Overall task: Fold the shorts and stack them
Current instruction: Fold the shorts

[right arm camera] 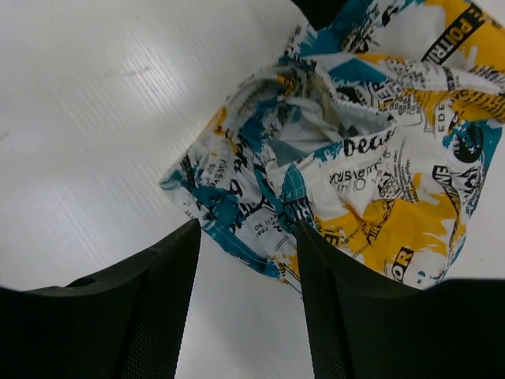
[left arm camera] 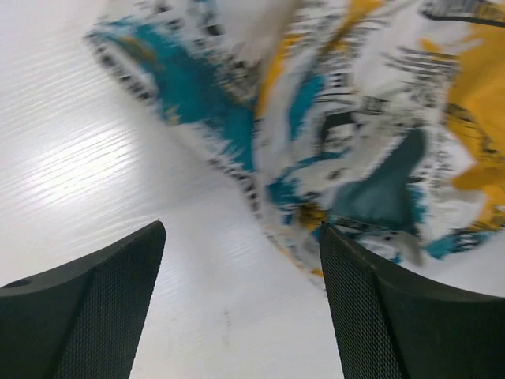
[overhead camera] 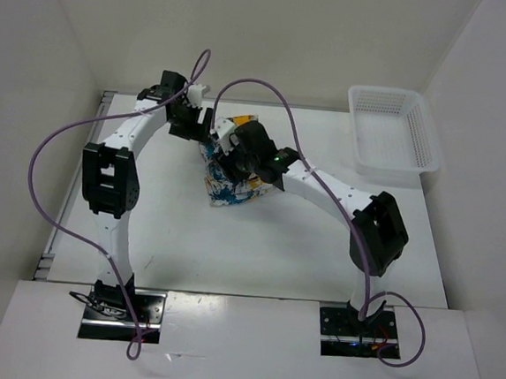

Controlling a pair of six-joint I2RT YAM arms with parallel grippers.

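Observation:
The shorts (overhead camera: 229, 184) lie crumpled in a heap at the middle back of the table, white with teal, yellow and black print. My left gripper (overhead camera: 190, 124) hovers at their far left edge, open and empty; in its wrist view the shorts (left arm camera: 347, 126) fill the upper right, just beyond the fingertips (left arm camera: 118, 276). My right gripper (overhead camera: 230, 152) hangs over the heap, open and empty; in its view the shorts (right arm camera: 355, 166) lie ahead, their teal hem between the fingers (right arm camera: 331, 284). Both arms hide part of the heap from above.
A white perforated plastic basket (overhead camera: 392, 135) stands at the back right corner of the table (overhead camera: 256, 252). White walls enclose the table on the left, back and right. Purple cables loop over both arms.

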